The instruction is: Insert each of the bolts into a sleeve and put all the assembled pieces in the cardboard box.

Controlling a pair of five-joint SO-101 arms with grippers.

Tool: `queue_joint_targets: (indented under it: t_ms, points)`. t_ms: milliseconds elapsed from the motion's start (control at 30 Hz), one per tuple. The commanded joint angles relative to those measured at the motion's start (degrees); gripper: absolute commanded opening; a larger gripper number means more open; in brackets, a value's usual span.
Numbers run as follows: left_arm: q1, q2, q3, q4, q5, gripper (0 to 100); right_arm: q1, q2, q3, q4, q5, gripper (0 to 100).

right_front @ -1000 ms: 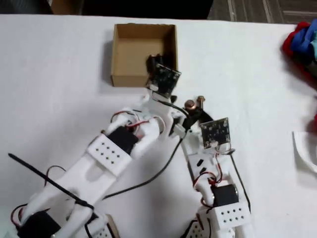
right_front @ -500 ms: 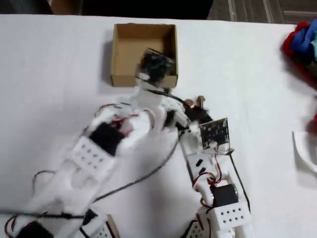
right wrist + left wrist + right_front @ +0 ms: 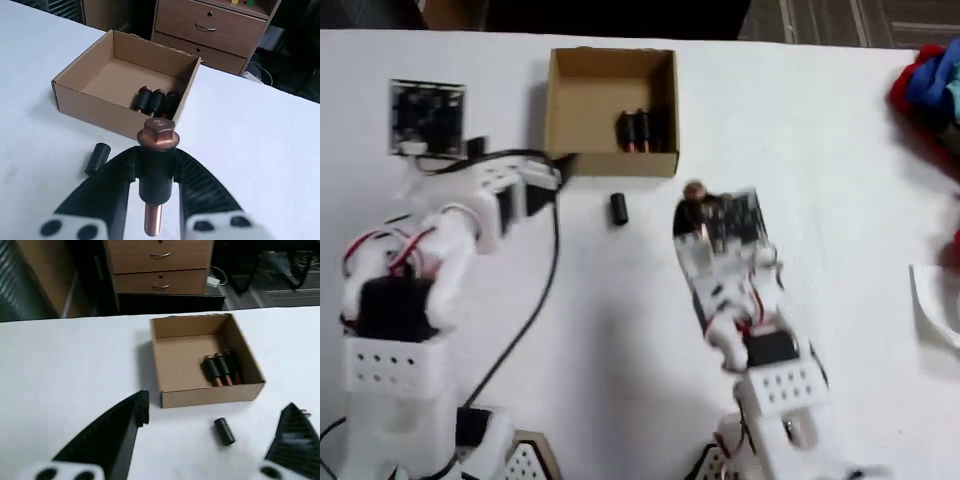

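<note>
cardboard box (image 3: 610, 163) is sitting open on counter | three sleeved bolts (image 3: 157, 101) are lying together inside | black sleeve (image 3: 619, 209) is lying just outside | my right end effector (image 3: 156, 161) is gripping copper-headed bolt (image 3: 157, 132), sleeved, upright

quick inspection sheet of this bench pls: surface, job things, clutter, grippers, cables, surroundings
surface: white table, nothing spilled that I can see
job's things: cardboard box holds three assembled pieces; one loose sleeve lies on the table just outside the box; one sleeved bolt is in the right gripper
clutter: red and blue cloth and a white item at the table's edge
grippers: left gripper open and empty; right gripper shut on the sleeved bolt
cables: black cable runs across the table by the left arm
surroundings: wooden drawers beyond the table
</note>
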State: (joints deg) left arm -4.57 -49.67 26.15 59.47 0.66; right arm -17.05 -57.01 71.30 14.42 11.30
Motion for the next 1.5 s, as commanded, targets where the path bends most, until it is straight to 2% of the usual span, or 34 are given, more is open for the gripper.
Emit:
queue_joint_targets:
  t_ms: [0, 100, 233, 333, 467, 533, 633, 733, 933, 1333, 1467]
  points:
    - [-8.2, -1.5, -1.1, 0.6, -1.9, 30, -0.1, 19.6, -22.2, 1.7, -1.5, 2.2]
    - [-14.9, -1.5, 1.0, 0.4, -1.8, 19, -0.2, 35.6, -42.9, 9.7, -3.2, 2.2]
    - [-22.7, -1.1, 3.8, 0.4, -1.9, 9, 0.1, 58.1, -72.5, 21.8, -12.5, 2.1]
    - [-26.5, -1.1, 6.5, 0.4, -1.9, 9, -0.6, 75.6, -97.1, 32.6, -16.3, 2.1]
    - [-29.5, -1.1, 10.0, 0.3, -1.9, 9, -3.2, 97.8, -131.1, 43.6, -16.3, 2.1]
    - [-30.9, -1.2, 11.1, 0.3, -1.9, 9, -4.4, 107.4, -146.6, 46.5, -16.2, 2.1]
    - [-31.6, -1.4, 11.9, 0.2, -1.9, 9, -5.1, 119.0, -162.4, 44.9, -16.2, 2.1]
    - [-31.6, -1.5, 11.9, 0.2, -1.9, 9, -5.5, 124.4, -164.7, 39.1, -16.3, 2.1]
    - [-31.6, -1.5, 11.9, 0.2, -1.9, 9, -5.3, 125.0, -155.2, 30.9, -16.5, 2.1]
    - [-31.3, -1.5, 11.9, 0.4, -1.7, 9, -5.7, 125.5, -149.3, 30.8, -16.8, 2.2]
    - [-31.3, -1.5, 11.9, 0.6, -1.7, 9, -6.0, 125.1, -149.5, 35.3, -16.8, 2.2]
